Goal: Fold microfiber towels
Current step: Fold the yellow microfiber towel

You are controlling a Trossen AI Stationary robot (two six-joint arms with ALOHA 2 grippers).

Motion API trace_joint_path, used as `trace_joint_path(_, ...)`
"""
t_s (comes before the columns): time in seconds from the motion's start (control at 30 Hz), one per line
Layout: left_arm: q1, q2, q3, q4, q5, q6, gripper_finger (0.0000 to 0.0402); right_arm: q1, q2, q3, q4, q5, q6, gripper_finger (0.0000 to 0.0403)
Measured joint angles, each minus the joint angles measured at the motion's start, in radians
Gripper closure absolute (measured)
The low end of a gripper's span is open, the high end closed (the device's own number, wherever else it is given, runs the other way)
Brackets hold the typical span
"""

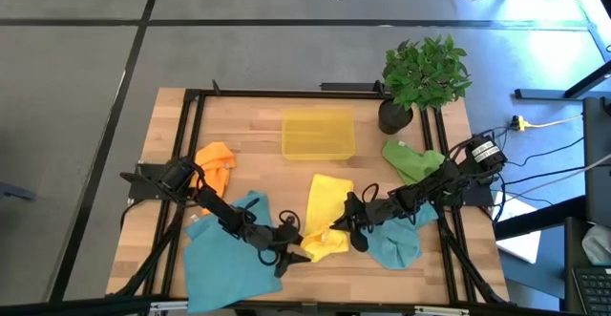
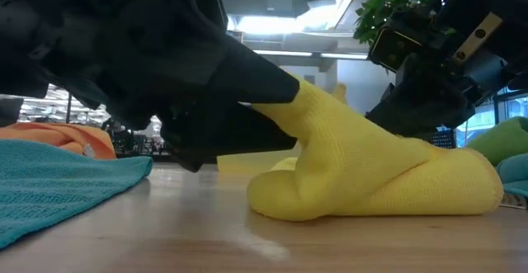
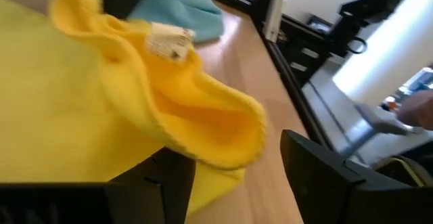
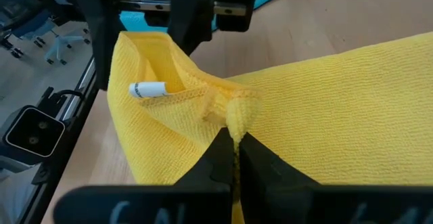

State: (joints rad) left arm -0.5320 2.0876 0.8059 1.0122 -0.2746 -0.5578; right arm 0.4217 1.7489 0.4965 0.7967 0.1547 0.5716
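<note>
Yellow microfiber towel (image 1: 326, 216) lies partly folded at the near centre of the wooden table (image 1: 258, 135), its near end bunched and lifted. A small white sewn label (image 4: 147, 88) shows at its raised corner; no writing on it can be read. The right gripper (image 4: 233, 149) is clamped on a pinched ridge of this towel. The left gripper (image 1: 298, 246) stands with fingers apart just beside the towel's near-left fold. A teal-blue microfiber towel (image 1: 224, 254) lies near left.
</note>
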Motion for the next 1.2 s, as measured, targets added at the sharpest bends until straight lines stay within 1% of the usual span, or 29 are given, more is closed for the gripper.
trace_joint_path(0.1, 0.001, 0.0, 0.0, 0.002, 0.035, -0.011, 0.0198, 0.0, 0.0, 0.0, 0.0, 0.0, 0.0, 0.0397)
trace_joint_path(0.23, 0.009, 0.0, 0.0, 0.02, 0.043, -0.023, 0.0198, 0.0, 0.0, 0.0, 0.0, 0.0, 0.0, 0.0397)
trace_joint_path(0.43, 0.039, -0.002, -0.002, 0.037, 0.083, -0.05, 0.0198, 0.0, 0.0, 0.0, 0.0, -0.016, 0.0, 0.0397)
trace_joint_path(0.67, 0.061, -0.012, -0.079, 0.05, 0.078, -0.129, 0.0198, 0.0, 0.0, 0.0, -0.007, -0.021, 0.0, 0.0397)
trace_joint_path(0.93, 0.061, -0.009, -0.139, 0.22, 0.083, -0.137, 0.0198, 0.0, 0.0, 0.0, -0.007, -0.02, -0.002, 0.0397)
trace_joint_path(1.2, 0.064, -0.009, -0.14, 0.206, 0.025, -0.139, 0.0205, 0.0, 0.0, 0.0, -0.006, -0.019, -0.003, 0.0397)
